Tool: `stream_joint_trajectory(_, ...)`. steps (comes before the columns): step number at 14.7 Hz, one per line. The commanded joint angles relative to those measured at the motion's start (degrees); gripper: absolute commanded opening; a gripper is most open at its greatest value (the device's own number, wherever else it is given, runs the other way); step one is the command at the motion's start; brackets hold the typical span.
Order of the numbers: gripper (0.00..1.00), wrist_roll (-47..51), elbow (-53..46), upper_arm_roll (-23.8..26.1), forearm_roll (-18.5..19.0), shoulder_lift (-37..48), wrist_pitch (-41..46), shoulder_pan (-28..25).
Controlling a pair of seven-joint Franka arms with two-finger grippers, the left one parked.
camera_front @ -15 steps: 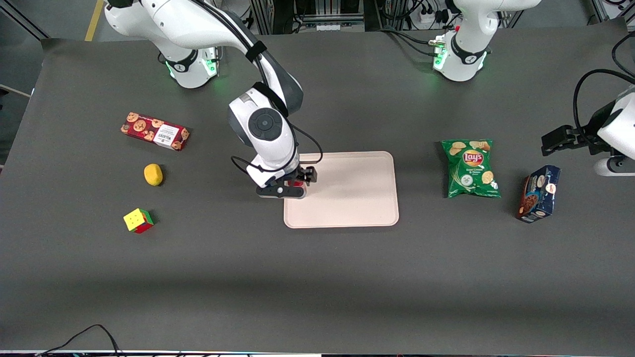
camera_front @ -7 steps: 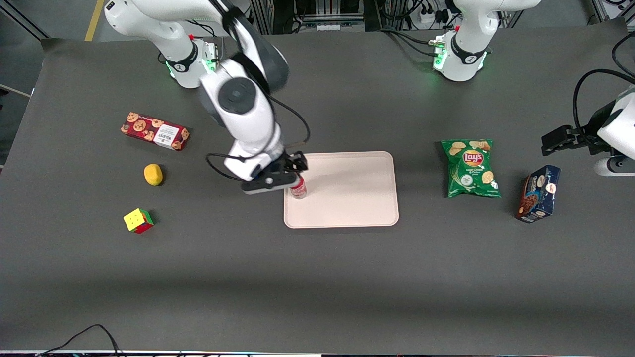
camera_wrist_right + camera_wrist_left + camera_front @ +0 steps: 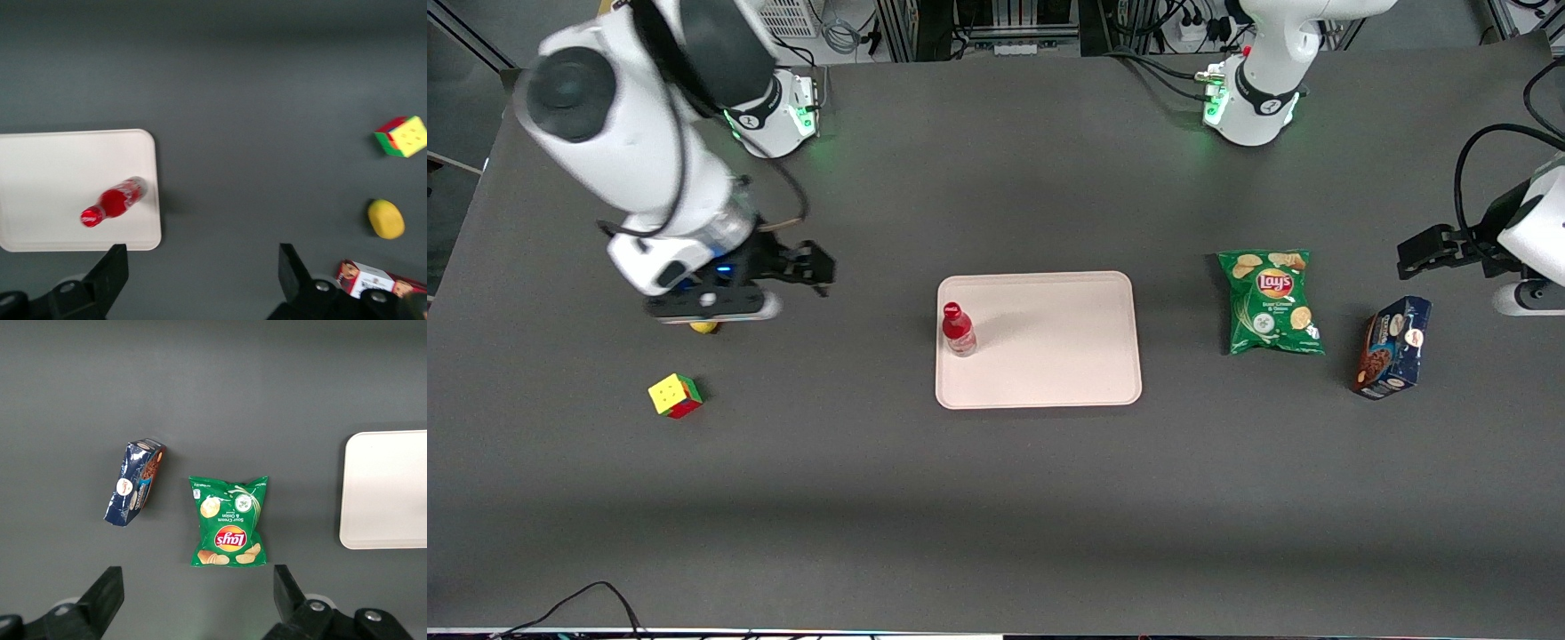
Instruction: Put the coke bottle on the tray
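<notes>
The coke bottle (image 3: 959, 328), small and red with a red cap, stands upright on the pale pinkish-beige tray (image 3: 1058, 356), near the tray's edge toward the working arm's end. It also shows on the tray (image 3: 47, 167) in the right wrist view (image 3: 115, 201). My gripper (image 3: 805, 267) is open and empty, raised above the table, well away from the tray toward the working arm's end, above bare table between the tray and the lemon. Its fingers (image 3: 112, 270) are wide apart.
A yellow lemon (image 3: 704, 327) peeks out from behind the gripper; a Rubik's cube (image 3: 674, 396) lies nearer the camera. A red cookie box (image 3: 373, 280) shows in the right wrist view. A green Lay's bag (image 3: 1270, 300) and a dark blue box (image 3: 1392, 347) lie toward the parked arm's end.
My gripper let go of the coke bottle, left it standing on the tray, and rose and moved away toward the working arm's end, now over bare table between the tray and the lemon.
</notes>
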State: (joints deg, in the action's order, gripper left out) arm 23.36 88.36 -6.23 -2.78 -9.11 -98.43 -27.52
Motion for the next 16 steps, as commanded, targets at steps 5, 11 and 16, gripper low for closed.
stream_joint_trajectory(5,1.00,-1.04,14.03,4.56,2.16,11.04,0.78,15.99)
stream_joint_trajectory(11,1.00,-3.68,10.08,4.56,1.64,10.16,4.64,25.32)
stream_joint_trajectory(16,1.00,-3.76,10.08,4.55,1.55,9.99,4.65,28.57)
